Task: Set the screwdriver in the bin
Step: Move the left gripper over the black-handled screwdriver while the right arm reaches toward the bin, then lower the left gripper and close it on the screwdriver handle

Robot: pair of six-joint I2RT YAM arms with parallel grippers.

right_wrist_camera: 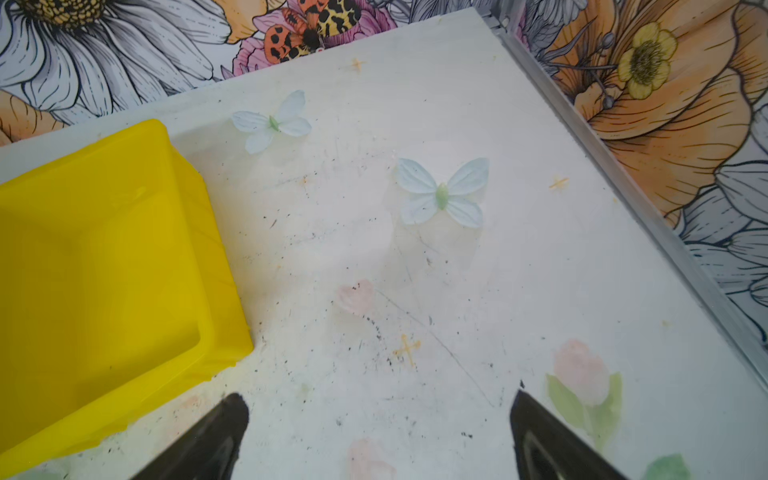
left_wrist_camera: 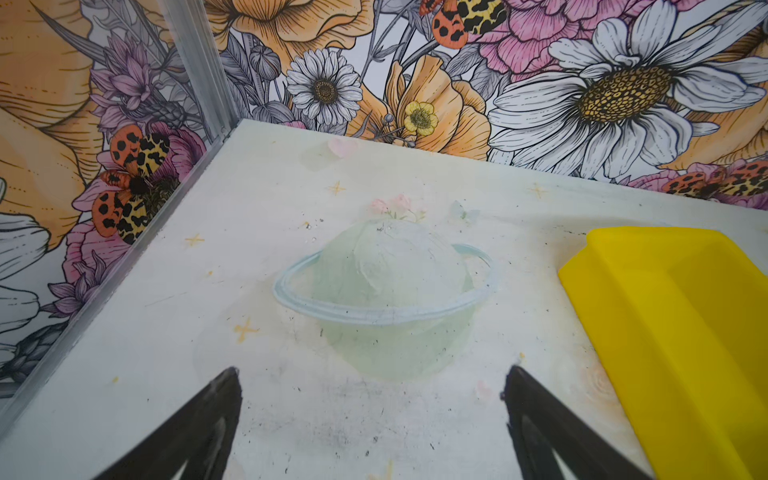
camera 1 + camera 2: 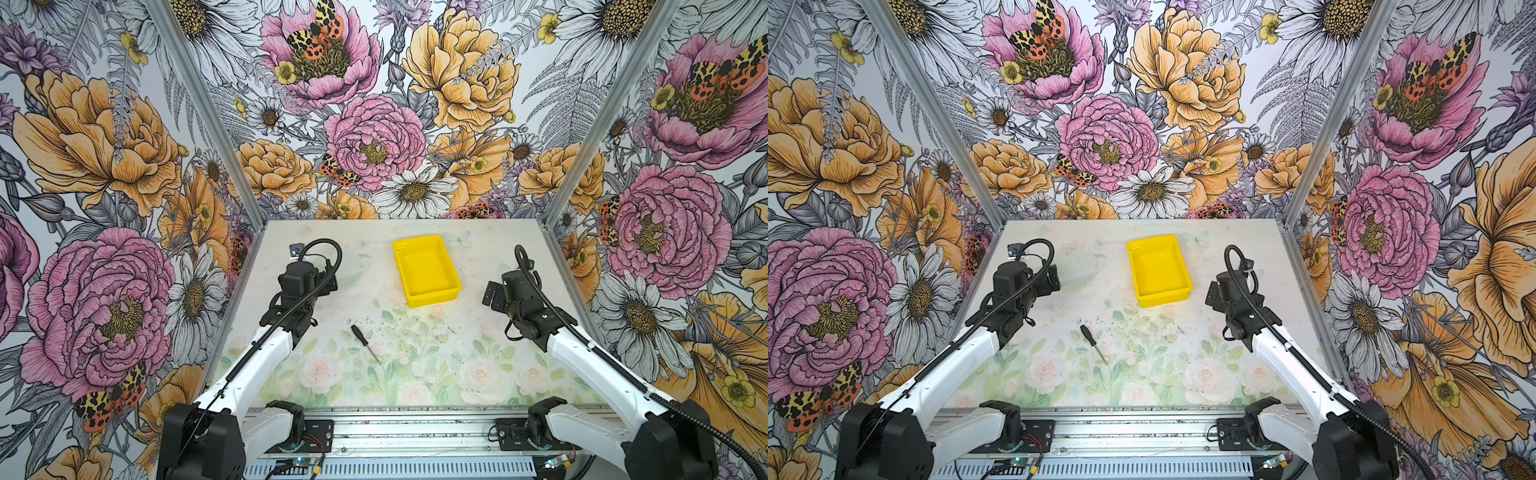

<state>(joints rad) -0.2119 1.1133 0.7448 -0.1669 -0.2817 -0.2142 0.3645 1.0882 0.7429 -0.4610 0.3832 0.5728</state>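
Pickup not yet begun: your left gripper (image 2: pixel 372 395) hangs spread, empty. The screwdriver (image 3: pixel 365 343) lies on the table (image 3: pixel 478 357), short of the bin (image 3: pixel 434 298). Your right gripper (image 1: pixel 378 399) gapes empty too. Next, you likely need to straddle the screwdriver squarely.

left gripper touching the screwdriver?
Apart. In both top views the screwdriver lies alone on the table, well clear of the left arm; the left wrist view shows the left gripper open over bare tabletop.
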